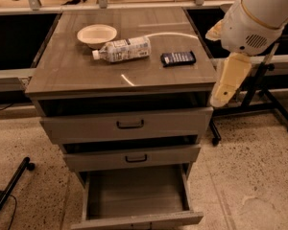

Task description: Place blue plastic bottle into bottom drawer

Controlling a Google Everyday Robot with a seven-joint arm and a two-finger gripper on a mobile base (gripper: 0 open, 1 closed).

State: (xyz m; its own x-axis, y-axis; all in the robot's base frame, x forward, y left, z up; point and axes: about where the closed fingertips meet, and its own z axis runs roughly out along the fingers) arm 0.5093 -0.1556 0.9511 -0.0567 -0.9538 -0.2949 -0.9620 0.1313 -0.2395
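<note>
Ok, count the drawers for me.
3: top drawer just under the tabletop, middle drawer below it, bottom drawer lowest, pulled open. None look hidden. Gripper hangs right of them.
</note>
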